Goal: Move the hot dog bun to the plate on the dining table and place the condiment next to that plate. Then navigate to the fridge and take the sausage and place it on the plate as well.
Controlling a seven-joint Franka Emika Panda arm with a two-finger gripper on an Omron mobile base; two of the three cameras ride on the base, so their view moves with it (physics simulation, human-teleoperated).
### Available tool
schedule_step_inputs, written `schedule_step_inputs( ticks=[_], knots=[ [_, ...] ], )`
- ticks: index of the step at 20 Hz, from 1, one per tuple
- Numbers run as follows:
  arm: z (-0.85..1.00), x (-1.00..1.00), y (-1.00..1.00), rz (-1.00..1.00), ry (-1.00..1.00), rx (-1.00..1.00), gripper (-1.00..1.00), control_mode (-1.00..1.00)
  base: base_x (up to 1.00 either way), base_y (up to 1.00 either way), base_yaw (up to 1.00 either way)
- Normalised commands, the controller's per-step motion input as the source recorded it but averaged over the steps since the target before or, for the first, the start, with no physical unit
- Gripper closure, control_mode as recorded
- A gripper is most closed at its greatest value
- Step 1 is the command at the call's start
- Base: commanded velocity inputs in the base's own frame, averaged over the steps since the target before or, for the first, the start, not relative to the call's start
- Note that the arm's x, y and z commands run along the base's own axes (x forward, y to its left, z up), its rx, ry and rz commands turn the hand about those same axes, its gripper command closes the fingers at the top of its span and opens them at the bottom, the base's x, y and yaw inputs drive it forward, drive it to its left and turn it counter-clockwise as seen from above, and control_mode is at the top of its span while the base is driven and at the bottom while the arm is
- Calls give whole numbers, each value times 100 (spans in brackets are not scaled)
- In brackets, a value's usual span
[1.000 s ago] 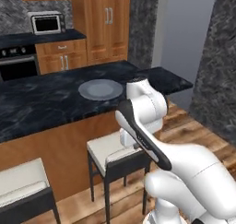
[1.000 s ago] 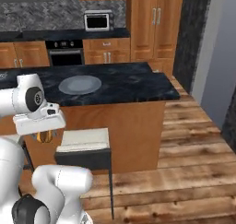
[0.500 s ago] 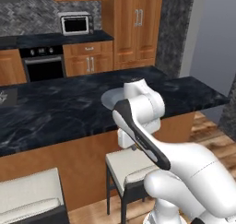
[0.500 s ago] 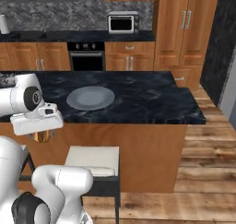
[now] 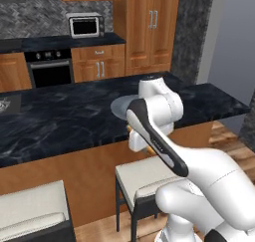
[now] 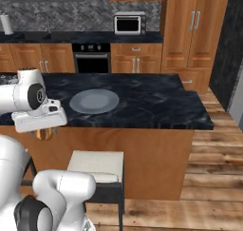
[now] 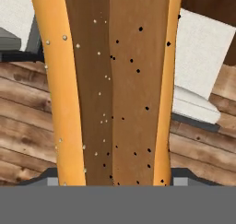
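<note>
A long hot dog bun (image 7: pixel 115 89), tan with orange crust and dark specks, runs up the middle of the hand view and hides the fingertips. My gripper (image 6: pixel 45 131) is shut on it, and it hangs below the hand just short of the island's near edge. The orange end of the bun (image 5: pixel 148 150) peeks out under the hand. The round grey plate (image 6: pixel 94 101) lies on the dark marble dining counter (image 6: pixel 156 106), beyond and to the right of the hand. The arm covers part of the plate (image 5: pixel 118 107). The condiment, sausage and fridge are out of view.
A white-cushioned stool (image 6: pixel 97 166) stands against the island right below the hand, and another stool (image 5: pixel 32 211) stands to its left. An oven (image 6: pixel 92 59), a microwave (image 6: pixel 129 24) and wooden cabinets line the far wall. Wooden floor lies to the right of the island.
The base has driven, so both base views shifted and the island with the plate now sits closer and more central. The bun has stayed in the shut gripper.
</note>
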Motion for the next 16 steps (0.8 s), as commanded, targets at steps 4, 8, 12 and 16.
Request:
schedule_step_inputs(
  ticks=[4, 8, 12, 16],
  knots=[
    [73, 100, -1, 3, 0, 14, 100, -100, 0, 0, 0],
    [31, 100, -1, -2, 1, 2, 100, -100, 0, 0, 0],
    [10, 100, -2, -13, 14, 0, 100, -100, 0, 0, 0],
    [5, 90, -11, -12, 10, 0, 100, -100, 0, 0, 0]
  ],
)
